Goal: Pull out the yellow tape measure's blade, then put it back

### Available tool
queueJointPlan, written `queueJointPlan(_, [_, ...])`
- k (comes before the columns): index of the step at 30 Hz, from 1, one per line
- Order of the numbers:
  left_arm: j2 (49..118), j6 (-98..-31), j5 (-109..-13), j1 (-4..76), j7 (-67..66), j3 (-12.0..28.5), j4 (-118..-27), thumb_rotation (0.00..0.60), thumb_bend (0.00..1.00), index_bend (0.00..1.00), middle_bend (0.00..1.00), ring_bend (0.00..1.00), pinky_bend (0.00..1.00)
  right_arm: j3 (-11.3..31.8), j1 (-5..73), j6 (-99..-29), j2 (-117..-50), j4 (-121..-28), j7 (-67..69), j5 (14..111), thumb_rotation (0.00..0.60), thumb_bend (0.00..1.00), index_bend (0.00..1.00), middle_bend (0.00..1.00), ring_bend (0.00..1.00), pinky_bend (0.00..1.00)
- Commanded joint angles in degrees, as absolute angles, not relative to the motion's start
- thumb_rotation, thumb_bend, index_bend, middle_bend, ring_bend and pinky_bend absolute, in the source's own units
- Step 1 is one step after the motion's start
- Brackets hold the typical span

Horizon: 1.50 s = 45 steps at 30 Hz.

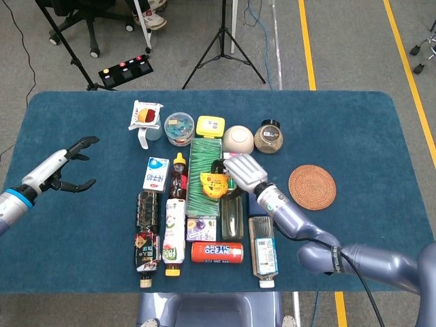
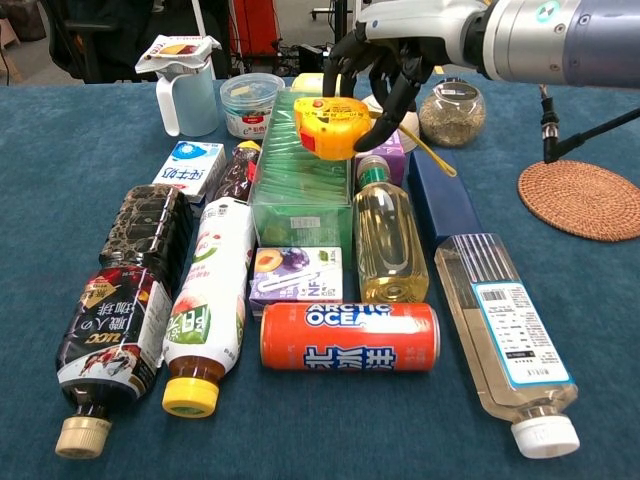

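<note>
Right robot hand (image 2: 385, 55): fingers curl around the tape measure (image 2: 330, 127), lifted above the green box (image 2: 300, 170).
Blade (image 2: 432, 155): sticks out toward 4 o'clock.
Left robot hand (image 1: 65, 170): fingers spread, empty, at 9 o'clock.
Advice: keep grip firm; guide blade back slowly.
</note>
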<state>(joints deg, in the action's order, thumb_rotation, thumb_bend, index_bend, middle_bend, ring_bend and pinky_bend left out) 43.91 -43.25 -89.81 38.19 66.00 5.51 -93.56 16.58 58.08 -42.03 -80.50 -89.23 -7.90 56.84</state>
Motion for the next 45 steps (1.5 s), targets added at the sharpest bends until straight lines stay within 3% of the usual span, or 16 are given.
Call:
queueJointPlan(1, [44.0,-43.8,-90.2,37.8,66.9,4.8,-92.9,0.600,0.32,0.04,0.00,0.00,0.15,16.7,58.9,-41.7,-81.0,-89.0,-8.6,55.9,0.600,0.20,0.53,0.54,0.55,0.57])
queueJointPlan(10, [44.1,-44.9,-91.0,37.7,68.8,3.7,-91.9,0.600,0.32,0.04,0.00,0.00,0.15,16.3,59.8,-42.1,-80.4,-89.9,-10.2,53.6,0.600,0.18,0.22,0.28,0.29,0.39])
queueJointPlan(15, [44.2,-45.3,-91.2,37.9,69.3,3.3,-91.6,0.600,0.31,0.04,0.00,0.00,0.15,16.0,59.9,-42.6,-79.6,-90.8,-11.0,52.9,0.600,0.17,0.11,0.22,0.23,0.34])
queueJointPlan(20, [44.4,-45.5,-90.7,38.1,69.2,3.2,-91.2,0.600,0.31,0.04,0.00,0.00,0.15,15.5,59.3,-43.6,-77.9,-91.9,-11.6,52.7,0.600,0.17,0.09,0.22,0.22,0.33])
queueJointPlan(23, [44.3,-45.6,-90.3,38.0,68.2,3.1,-91.0,0.600,0.31,0.04,0.00,0.00,0.15,15.0,58.5,-44.5,-76.3,-92.5,-11.9,53.0,0.600,0.17,0.11,0.22,0.22,0.33])
queueJointPlan(30, [43.8,-46.2,-87.2,36.5,63.1,2.8,-90.9,0.600,0.31,0.06,0.00,0.00,0.16,14.0,53.8,-47.9,-70.7,-94.3,-9.3,54.8,0.600,0.22,0.27,0.28,0.26,0.35])
queueJointPlan(37, [45.2,-48.4,-81.1,33.3,56.6,3.3,-90.8,0.600,0.31,0.23,0.01,0.00,0.21,12.7,48.6,-52.2,-66.5,-94.8,-6.5,58.3,0.600,0.26,0.49,0.41,0.40,0.44])
queueJointPlan(45, [48.7,-53.5,-76.2,28.8,42.4,2.7,-90.2,0.600,0.31,0.36,0.11,0.02,0.27,9.4,42.7,-58.1,-65.1,-92.3,-9.1,59.6,0.600,0.28,0.54,0.46,0.49,0.52])
